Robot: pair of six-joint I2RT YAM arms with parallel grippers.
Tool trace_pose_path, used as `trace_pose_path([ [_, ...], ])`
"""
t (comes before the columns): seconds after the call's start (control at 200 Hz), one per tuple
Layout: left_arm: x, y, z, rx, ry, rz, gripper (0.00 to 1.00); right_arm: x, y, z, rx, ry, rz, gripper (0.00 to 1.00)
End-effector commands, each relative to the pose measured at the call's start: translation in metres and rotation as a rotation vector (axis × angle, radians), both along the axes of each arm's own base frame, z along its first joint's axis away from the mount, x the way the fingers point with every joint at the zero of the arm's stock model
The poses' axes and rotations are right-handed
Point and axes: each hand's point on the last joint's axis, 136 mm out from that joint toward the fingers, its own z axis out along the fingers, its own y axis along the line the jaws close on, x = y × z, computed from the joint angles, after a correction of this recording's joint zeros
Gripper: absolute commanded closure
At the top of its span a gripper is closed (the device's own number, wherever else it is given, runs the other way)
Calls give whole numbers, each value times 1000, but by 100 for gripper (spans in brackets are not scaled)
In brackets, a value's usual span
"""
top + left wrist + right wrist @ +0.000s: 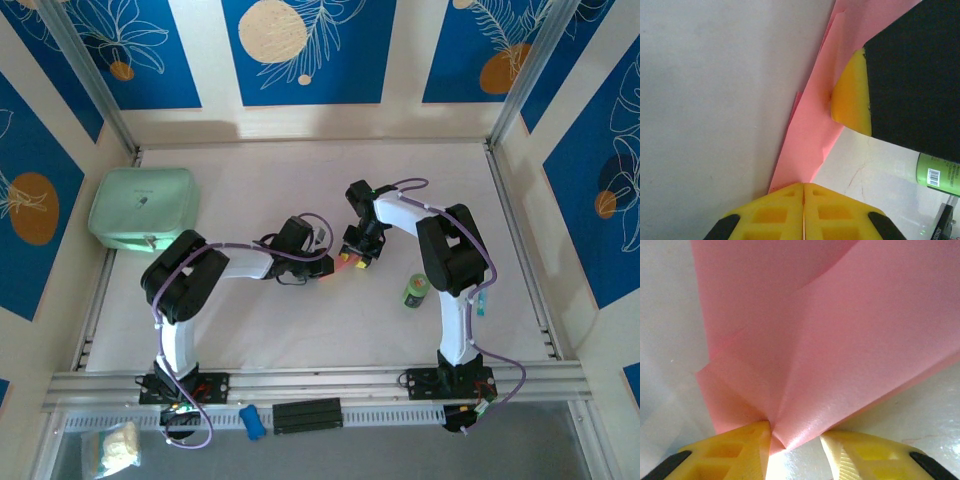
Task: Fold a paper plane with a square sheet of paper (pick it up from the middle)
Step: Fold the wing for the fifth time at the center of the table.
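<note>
Your square sheet of paper (pixel 812 125) looks creased, not yet a dart | left gripper (pixel 803 192) jaws pinch its tip | right gripper (pixel 795 440) jaws stand apart around a fold

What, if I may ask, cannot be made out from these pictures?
Left wrist: the near end of the pink paper runs under the shut left tool; pinched or just pressed, unclear.
Left wrist: the green can is cut off by the right edge and the black body of the right tool.
Right wrist: the paper runs off the frame, so its outline is unknown.
Top external: both tools sit over the paper, hiding its folds.
</note>
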Motion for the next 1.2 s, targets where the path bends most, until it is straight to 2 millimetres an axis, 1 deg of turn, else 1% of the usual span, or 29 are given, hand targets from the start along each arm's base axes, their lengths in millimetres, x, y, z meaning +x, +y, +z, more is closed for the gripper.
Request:
trace_pose_path([
  [0.0, -3, 5, -16, 62, 24, 11, 92, -18, -24, -92, -161, 61, 41, 63],
  [0.1, -4, 9, -21, 85, 37, 20, 92, -18, -23, -91, -159, 59, 46, 63],
  [0.205, -6, 12, -25, 104, 45, 22, 93, -14, -21, -86, -148, 48, 50, 63],
  [0.265, -7, 14, -29, 121, 53, 22, 93, -11, -17, -79, -131, 35, 53, 63],
  [0.325, -9, 17, -32, 137, 60, 23, 94, -4, -13, -67, -96, 11, 53, 63],
  [0.38, -11, 19, -36, 149, 67, 20, 95, 6, -5, -49, -37, -33, 54, 63],
  [0.455, -14, 21, -40, 156, 77, 13, 96, 23, 5, -14, 68, -123, 48, 60],
  [0.555, -16, 24, -45, 167, 86, 13, 97, 39, 8, 31, 175, -250, 41, 54],
  [0.655, -18, 25, -47, 170, 91, 11, 97, 44, 9, 65, 265, -355, 58, 52],
  [0.745, -18, 25, -47, 172, 92, 10, 97, 39, 4, 81, 289, -417, 81, 51],
  [0.805, -18, 24, -48, 171, 94, 10, 97, 33, 2, 87, 287, -449, 92, 51],
  [0.865, -18, 23, -47, 170, 94, 8, 97, 28, 3, 91, 301, -486, 107, 52],
  [0.915, -17, 24, -48, 170, 95, 11, 98, 25, 7, 93, 318, -518, 121, 53],
  [0.97, -17, 23, -47, 167, 93, 11, 98, 22, 14, 92, 340, -540, 144, 56],
  [1.066, -17, 23, -47, 168, 92, 11, 99, 23, 23, 84, 332, -551, 165, 67],
  [1.146, -17, 23, -47, 167, 93, 9, 99, 25, 28, 69, 315, -526, 153, 81],
  [1.196, -17, 23, -47, 165, 91, 8, 99, 26, 32, 59, 322, -502, 140, 87],
])
